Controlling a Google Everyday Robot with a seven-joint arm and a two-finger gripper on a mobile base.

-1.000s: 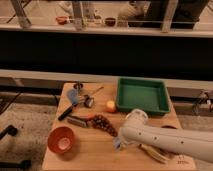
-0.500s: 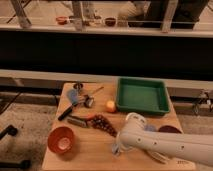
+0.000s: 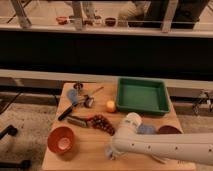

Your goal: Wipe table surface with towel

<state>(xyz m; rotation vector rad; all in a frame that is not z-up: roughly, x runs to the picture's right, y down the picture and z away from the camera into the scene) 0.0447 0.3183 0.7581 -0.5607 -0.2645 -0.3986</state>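
Found gripper [image 3: 111, 151] low over the near edge of the table [image 3: 90, 160], on a white arm [image 3: 165, 147] reaching in from the right. Cannot tell whether it is released or clenched. Noted orange bowl [image 3: 62, 140] to its left. Logged towel [image 3: 146, 129], apparently the pale blue patch just behind the arm, beside a dark bowl [image 3: 169, 130]. Recorded dark utensils [image 3: 75, 119] and a reddish cluster [image 3: 102, 124] mid-table, then yellow fruit [image 3: 110, 105] beside green tray [image 3: 142, 95] at the far edge.
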